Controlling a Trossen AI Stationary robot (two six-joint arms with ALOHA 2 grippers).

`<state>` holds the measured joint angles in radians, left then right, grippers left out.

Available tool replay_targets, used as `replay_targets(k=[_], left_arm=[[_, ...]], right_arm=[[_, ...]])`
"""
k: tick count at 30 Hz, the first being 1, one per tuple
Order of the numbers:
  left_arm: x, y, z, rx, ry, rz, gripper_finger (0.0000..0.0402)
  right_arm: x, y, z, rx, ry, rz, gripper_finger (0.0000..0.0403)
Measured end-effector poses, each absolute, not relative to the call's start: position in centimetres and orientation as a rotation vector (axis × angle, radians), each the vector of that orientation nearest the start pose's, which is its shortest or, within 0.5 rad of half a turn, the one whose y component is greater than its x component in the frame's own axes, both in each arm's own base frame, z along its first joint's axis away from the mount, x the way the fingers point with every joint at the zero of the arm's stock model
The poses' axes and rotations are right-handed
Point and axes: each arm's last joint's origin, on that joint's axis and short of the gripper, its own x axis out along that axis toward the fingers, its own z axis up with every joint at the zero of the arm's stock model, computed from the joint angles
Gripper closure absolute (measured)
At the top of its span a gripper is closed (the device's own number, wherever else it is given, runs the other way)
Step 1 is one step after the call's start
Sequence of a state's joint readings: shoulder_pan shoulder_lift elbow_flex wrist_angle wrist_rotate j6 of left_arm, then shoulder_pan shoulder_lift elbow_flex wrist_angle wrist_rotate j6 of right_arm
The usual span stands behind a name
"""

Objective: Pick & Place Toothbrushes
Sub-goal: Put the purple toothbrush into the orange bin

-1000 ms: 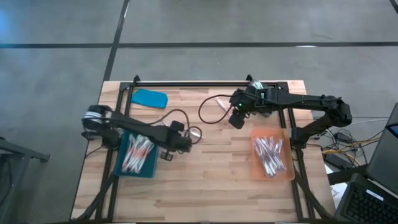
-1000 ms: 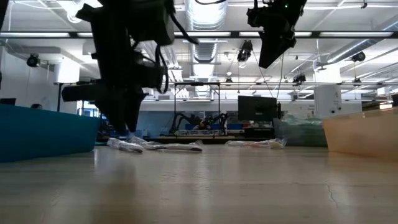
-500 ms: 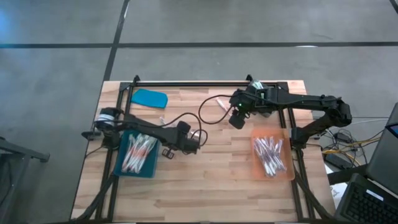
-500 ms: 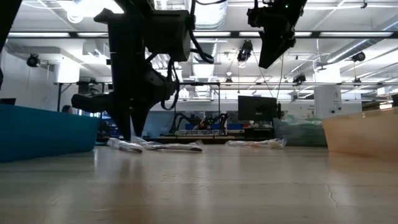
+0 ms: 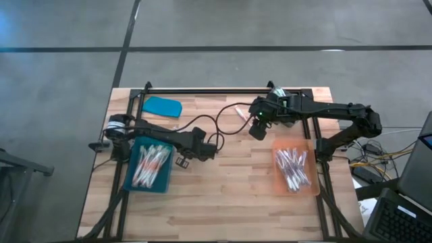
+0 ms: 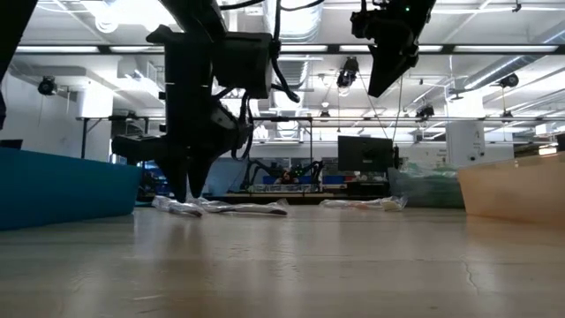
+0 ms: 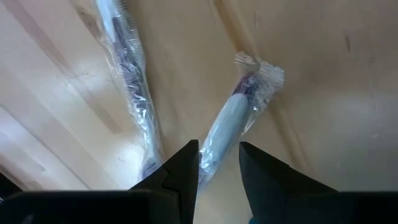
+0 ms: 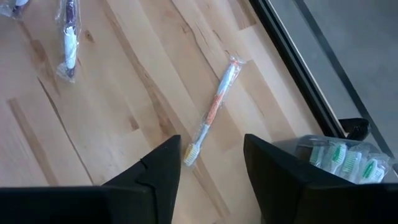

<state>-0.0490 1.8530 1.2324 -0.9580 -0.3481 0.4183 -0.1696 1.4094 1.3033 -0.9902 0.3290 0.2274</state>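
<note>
Left arm reaches low across the wooden table [image 5: 223,182] from its left edge, forearm stretched toward the middle. Left gripper [image 7: 219,163] points down close above two wrapped toothbrushes; its fingers [image 7: 184,168] stand part-way open with a narrow gap, the end of one wrapped toothbrush [image 7: 233,121] showing between them — gripped or not, cannot tell. A second wrapped toothbrush [image 7: 127,81] lies just beside it, crinkled clear film around both.

Right arm extends from the right side along the table's far part, held high. Right gripper [image 8: 211,158] hangs well above the boards, fingers [image 8: 158,171] apart and holding nothing. Under it an orange-and-white wrapped toothbrush [image 8: 213,112] lies at a slant across the pale grained planks; another wrapped one [image 8: 68,43] lies farther off.

Containers — a blue tray [image 5: 150,169] under the left arm, holding a heap of pale toothbrushes with reddish parts. An orange tray [image 5: 295,170] near the right edge, holding a similar heap, whitish and pink. A clear bin of green-and-white toothbrushes [image 8: 339,158] sits by the black frame rail [image 8: 298,62]. A flat blue lid-like piece [image 5: 163,106] lies at the far left corner.
</note>
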Motion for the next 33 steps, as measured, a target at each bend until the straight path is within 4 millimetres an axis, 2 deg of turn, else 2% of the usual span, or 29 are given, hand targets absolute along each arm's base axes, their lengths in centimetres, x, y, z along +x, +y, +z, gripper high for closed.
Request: replay_targets(k=[8,13,26,33], left_arm=[[32.1,-0.5,15.6,0.647,1.603,-0.107,0.0282],[31.8,-0.5,14.8,0.657,1.589,-0.107,0.0284],[31.9,-0.6,14.7,0.654,1.567,-0.151,0.0372],[31.9,-0.7,14.8,0.679,1.570,-0.133,0.0372]], right_arm=[[26.6,-5.5,31.3,0.109,1.046,-0.568,0.0243],[26.6,-5.5,31.3,0.109,1.046,-0.568,0.0232],[26.6,-5.5,31.3,0.109,1.046,-0.568,0.0204],[26.6,-5.5,31.3,0.102,1.049,-0.564,0.0219]])
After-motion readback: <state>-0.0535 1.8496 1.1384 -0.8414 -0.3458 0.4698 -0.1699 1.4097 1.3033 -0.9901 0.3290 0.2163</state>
